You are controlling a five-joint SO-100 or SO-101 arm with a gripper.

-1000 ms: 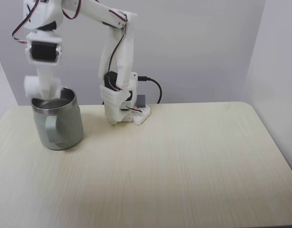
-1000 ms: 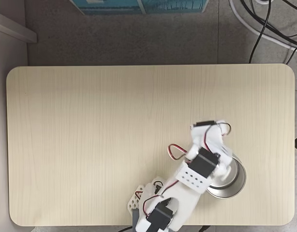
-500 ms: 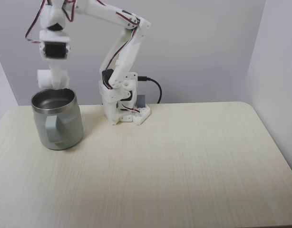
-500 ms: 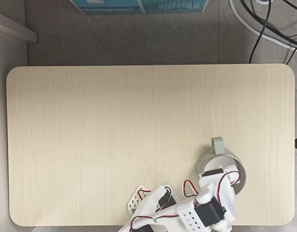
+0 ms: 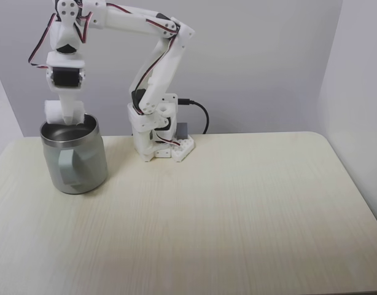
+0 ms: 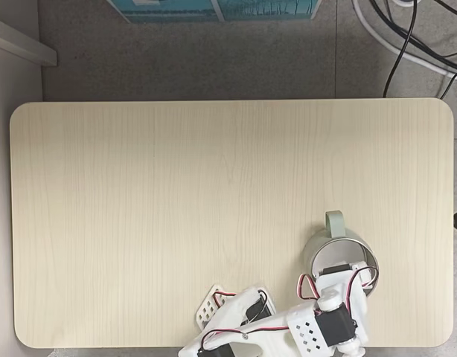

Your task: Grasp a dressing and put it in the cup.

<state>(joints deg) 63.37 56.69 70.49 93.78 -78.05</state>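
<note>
**Over the cup's rim, ready to let go**

In a fixed view from the front, my claw (image 5: 64,114) hangs straight down over the back rim of the cup (image 5: 75,161), which stands at the left of the desk (image 5: 225,209) with its flat handle turned toward the camera. A white lump sits at the claw's tip, just above the rim. I take it for the dressing (image 5: 54,112), pinched in my claw, though white on white leaves me unsure where the roll ends and my finger begins. To do this step well, I judge I should centre the tip further over the mouth, since it sits close to the back edge, then open only once the roll is clear of the rim, so it falls inside instead of bouncing off the steel.

In a fixed view from above, my arm (image 6: 318,335) covers the near part of the cup (image 6: 329,239); its far rim and handle show beyond it. The claw's tip and the dressing are hidden beneath my wrist here, so I cannot tell from this side how the fingers stand, nor whether anything already lies in the cup's bottom.
</note>
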